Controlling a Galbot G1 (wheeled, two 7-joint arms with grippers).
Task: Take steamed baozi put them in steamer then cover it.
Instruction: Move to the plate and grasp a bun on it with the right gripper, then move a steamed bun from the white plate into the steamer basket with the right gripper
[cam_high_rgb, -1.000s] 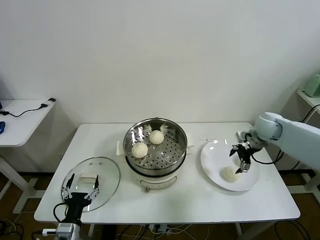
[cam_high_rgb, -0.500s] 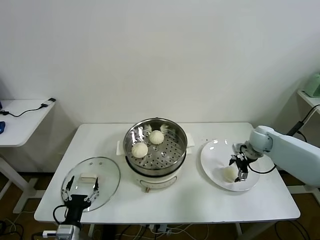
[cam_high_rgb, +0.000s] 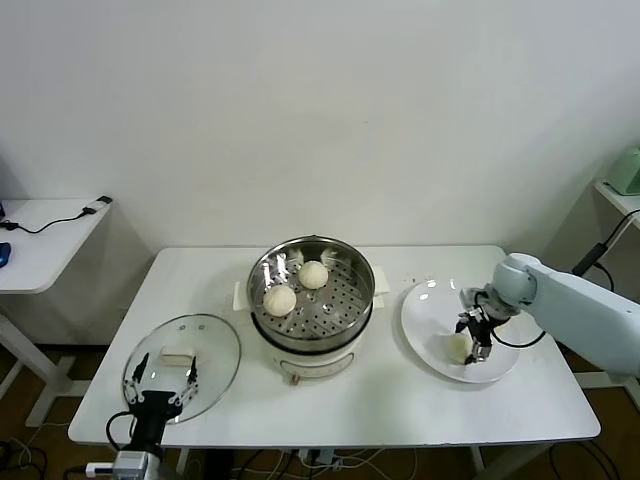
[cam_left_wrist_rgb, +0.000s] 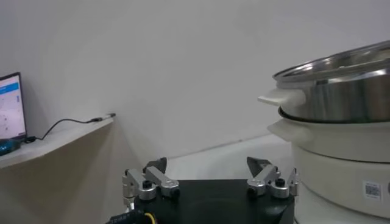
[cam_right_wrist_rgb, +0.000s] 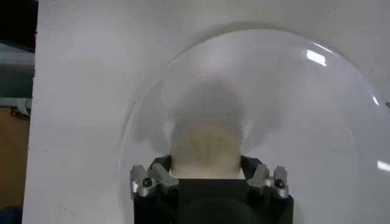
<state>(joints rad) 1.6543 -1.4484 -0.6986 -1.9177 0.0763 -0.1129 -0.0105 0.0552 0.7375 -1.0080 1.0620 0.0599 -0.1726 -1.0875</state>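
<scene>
The steamer (cam_high_rgb: 355, 262) stands at the table's middle with two baozi (cam_high_rgb: 280, 299) (cam_high_rgb: 313, 274) on its perforated tray. A third baozi (cam_high_rgb: 459, 346) lies on the white plate (cam_high_rgb: 430, 300) to the right. My right gripper (cam_high_rgb: 472, 343) is down on the plate, open, its fingers on either side of that baozi; the right wrist view shows the baozi (cam_right_wrist_rgb: 206, 146) filling the gap of the gripper (cam_right_wrist_rgb: 206, 163). The glass cover (cam_high_rgb: 215, 345) lies flat at the front left. My left gripper (cam_high_rgb: 160, 378) is open and empty over the cover's near edge. A fourth baozi just shows on the plate, mostly hidden under my right wrist.
The left wrist view shows the open left gripper (cam_left_wrist_rgb: 208, 167) with the steamer's side (cam_left_wrist_rgb: 341, 85) beyond it. A side table (cam_high_rgb: 40, 235) with cables stands at the left. The table's front edge runs just below the plate and the cover.
My right gripper has come down and slightly inward on the plate, from above and beside the baozi to straddling it. The left arm has not moved.
</scene>
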